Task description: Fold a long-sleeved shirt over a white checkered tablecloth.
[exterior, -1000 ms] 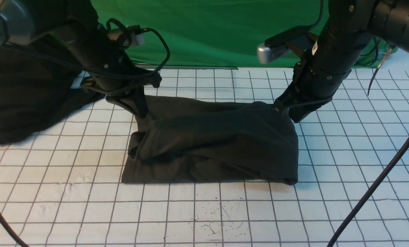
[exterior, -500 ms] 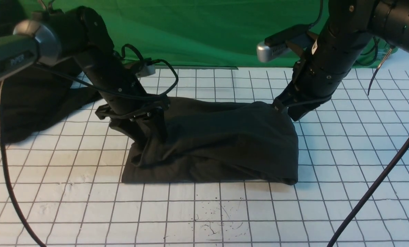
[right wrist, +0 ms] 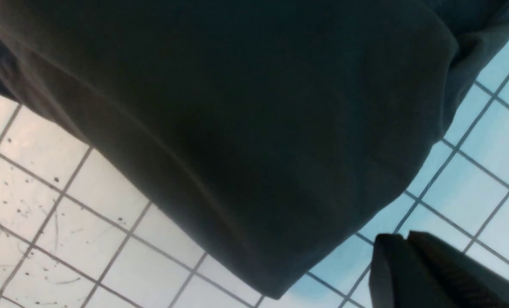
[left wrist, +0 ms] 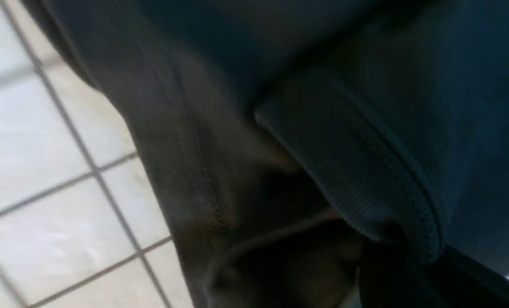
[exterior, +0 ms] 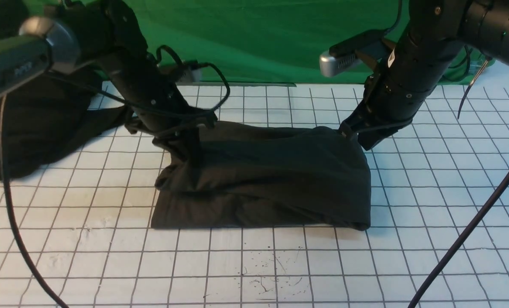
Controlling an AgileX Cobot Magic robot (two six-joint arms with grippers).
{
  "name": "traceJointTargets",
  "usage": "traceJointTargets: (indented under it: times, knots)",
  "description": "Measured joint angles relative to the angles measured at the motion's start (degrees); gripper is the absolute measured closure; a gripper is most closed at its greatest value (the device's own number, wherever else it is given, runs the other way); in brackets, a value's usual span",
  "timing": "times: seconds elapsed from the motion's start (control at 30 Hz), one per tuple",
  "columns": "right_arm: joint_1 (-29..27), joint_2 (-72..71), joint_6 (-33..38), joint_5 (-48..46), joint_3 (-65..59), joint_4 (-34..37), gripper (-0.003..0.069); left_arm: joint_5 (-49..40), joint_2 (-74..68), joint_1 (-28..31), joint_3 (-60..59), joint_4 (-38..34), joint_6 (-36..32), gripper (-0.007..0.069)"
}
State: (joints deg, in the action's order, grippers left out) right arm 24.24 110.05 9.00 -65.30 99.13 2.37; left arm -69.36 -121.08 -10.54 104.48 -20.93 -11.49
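Lowered slightly, the left gripper (exterior: 192, 157) pinches one corner of the long-sleeved shirt (exterior: 275, 179); the right gripper (exterior: 349, 134), fingers together, holds nothing. Below them it sags half-folded on the white checkered tablecloth (exterior: 109, 256); folding looks unfinished.

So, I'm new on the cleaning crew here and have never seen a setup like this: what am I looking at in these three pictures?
It is a robot with two black arms, each ending in a gripper. The wide picture comes from a camera between the arms, looking forward; the two close-ups come from cameras on the wrists. On the white checkered tablecloth lies a partly folded long-sleeved shirt. The left gripper appears to pinch a raised bit of its left side; that wrist's picture shows mostly this fabric. The right gripper sits at the shirt's far right corner; it grips no cloth. A blacker garment heap lies at the far left, and a green backdrop cloth hangs behind.
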Motion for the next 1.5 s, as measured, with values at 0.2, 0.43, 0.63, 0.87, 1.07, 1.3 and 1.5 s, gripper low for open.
traceJointTargets:
  times: [0.2,0.43,0.63,0.87,1.07,1.3,1.5]
  knots:
    - [0.0,0.0,0.0,0.3,0.0,0.2,0.0629,-0.1,1.7,2.5,3.0,-0.6,-0.7,0.0592]
    - [0.0,0.0,0.0,1.1,0.0,2.2,0.0628,2.2,-1.2,3.3,3.0,-0.4,-0.7,0.0592]
    - [0.0,0.0,0.0,1.1,0.0,2.6,0.0628,4.7,-2.0,3.3,3.0,1.6,-1.3,0.0578]
    - [0.1,0.0,0.0,1.3,0.0,4.7,0.0627,5.8,-2.0,3.3,3.0,7.8,-1.4,0.0377]
    - [1.1,0.0,0.0,1.7,0.0,4.9,0.0622,1.9,-1.6,3.3,3.6,11.0,-1.4,0.0134]
    - [1.4,0.0,0.0,1.7,0.0,5.2,0.0617,0.0,1.3,3.3,4.3,13.1,1.3,0.0102]
    - [1.4,0.0,0.0,2.1,0.0,5.4,0.0616,-0.1,4.8,3.1,4.3,6.4,1.9,0.0221]
